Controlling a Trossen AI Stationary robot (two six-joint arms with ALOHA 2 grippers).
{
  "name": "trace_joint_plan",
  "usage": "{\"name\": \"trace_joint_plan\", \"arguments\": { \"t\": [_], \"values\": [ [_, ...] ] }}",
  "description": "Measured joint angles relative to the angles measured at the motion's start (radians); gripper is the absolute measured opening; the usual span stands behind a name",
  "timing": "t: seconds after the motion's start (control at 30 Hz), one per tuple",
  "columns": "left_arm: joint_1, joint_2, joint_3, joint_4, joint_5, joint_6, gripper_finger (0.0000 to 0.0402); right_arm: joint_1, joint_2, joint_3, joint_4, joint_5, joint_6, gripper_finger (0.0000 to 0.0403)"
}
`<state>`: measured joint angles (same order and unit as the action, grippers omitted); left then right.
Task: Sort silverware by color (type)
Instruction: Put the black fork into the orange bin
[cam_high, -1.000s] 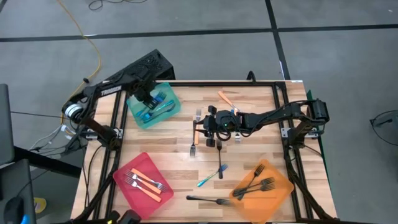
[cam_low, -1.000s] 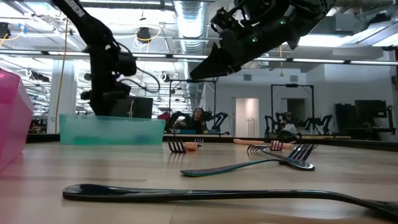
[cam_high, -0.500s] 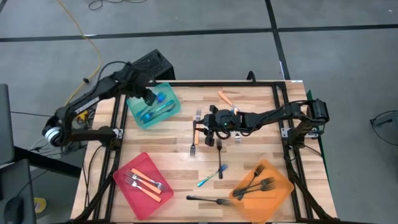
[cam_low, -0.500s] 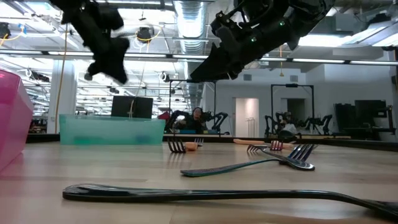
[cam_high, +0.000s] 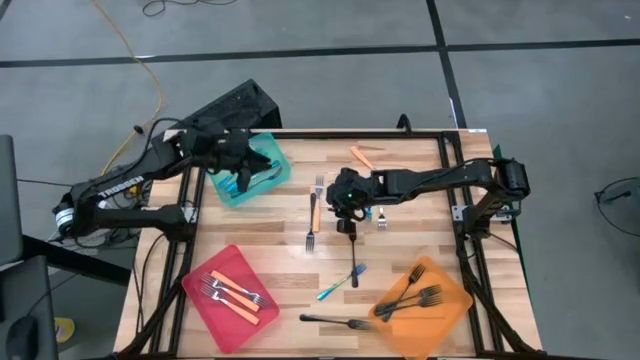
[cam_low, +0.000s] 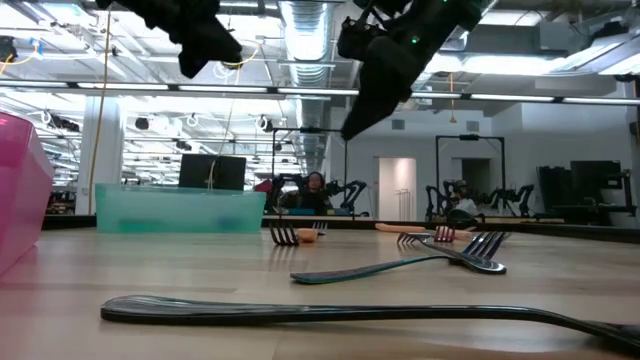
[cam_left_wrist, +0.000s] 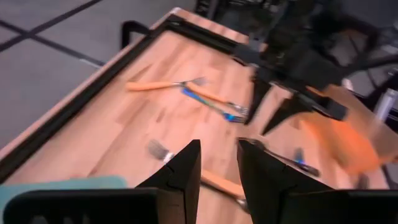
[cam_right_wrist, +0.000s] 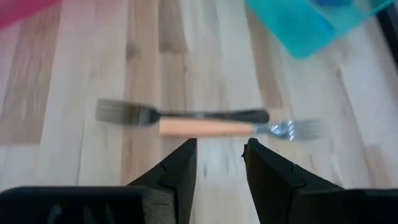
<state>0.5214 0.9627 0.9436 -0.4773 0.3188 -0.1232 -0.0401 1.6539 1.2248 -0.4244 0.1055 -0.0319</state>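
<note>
Empty left claw (cam_left_wrist: 217, 165) hovers, parted, over the teal tray.

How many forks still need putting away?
Done: forks lie in the teal tray, red tray and orange tray. In hand: nothing; the right gripper, jaws open, hangs over an orange fork. Left: roughly seven forks loose on the table, including a black fork.

Wood, plastic and metal we are seeing

We are looking at a matt, planked wooden table (cam_high: 400, 165), translucent glossy plastic trays (cam_high: 228, 287), shiny metal tines on an orange-handled fork (cam_right_wrist: 205, 127), and matt dark gripper fingers (cam_right_wrist: 177, 168).
</note>
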Motion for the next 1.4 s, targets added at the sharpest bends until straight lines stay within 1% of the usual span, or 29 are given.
{"name": "trace_joint_plan", "arguments": {
  "t": [0.17,0.3,0.43,0.5,0.63,0.7,0.8,0.87,1.0,1.2,1.27,1.4],
  "values": [
    [-0.153,0.000,0.000,0.008,-0.050,-0.001,0.0090,0.059,0.000,0.007,-0.195,0.000,0.023,0.0155],
    [-0.284,0.000,0.000,0.036,-0.107,-0.003,0.0090,0.138,0.000,-0.029,-0.259,-0.029,0.090,0.0155],
    [-0.405,0.006,0.000,0.060,-0.184,0.006,0.0089,0.219,0.000,-0.045,-0.247,-0.028,0.110,0.0155],
    [-0.453,0.006,0.000,0.076,-0.233,0.030,0.0089,0.240,0.000,-0.056,-0.221,-0.002,0.106,0.0155],
    [-0.510,0.006,0.000,0.114,-0.328,0.070,0.0089,0.233,0.000,-0.068,-0.170,0.070,0.060,0.0155],
    [-0.524,0.006,0.000,0.117,-0.358,0.065,0.0089,0.222,0.000,-0.069,-0.169,0.076,0.044,0.0155],
    [-0.532,0.020,0.000,0.120,-0.370,0.046,0.0089,0.204,0.000,-0.069,-0.173,0.068,0.033,0.0155],
    [-0.537,0.025,-0.001,0.099,-0.369,0.044,0.0089,0.201,0.000,-0.069,-0.206,0.049,-0.030,0.0155],
    [-0.540,0.054,-0.001,0.099,-0.371,0.050,0.0089,0.217,0.000,-0.069,-0.284,0.045,-0.254,0.0155],
    [-0.542,0.132,0.000,0.122,-0.368,0.036,0.0089,0.223,0.004,-0.069,-0.265,0.034,-0.555,0.0155],
    [-0.543,0.157,-0.001,0.122,-0.358,0.036,0.0089,0.226,0.005,-0.069,-0.266,0.025,-0.619,0.0155],
    [-0.543,0.183,-0.001,0.133,-0.342,0.037,0.0089,0.231,0.005,-0.075,-0.240,0.018,-0.684,0.0155]
  ]
}}
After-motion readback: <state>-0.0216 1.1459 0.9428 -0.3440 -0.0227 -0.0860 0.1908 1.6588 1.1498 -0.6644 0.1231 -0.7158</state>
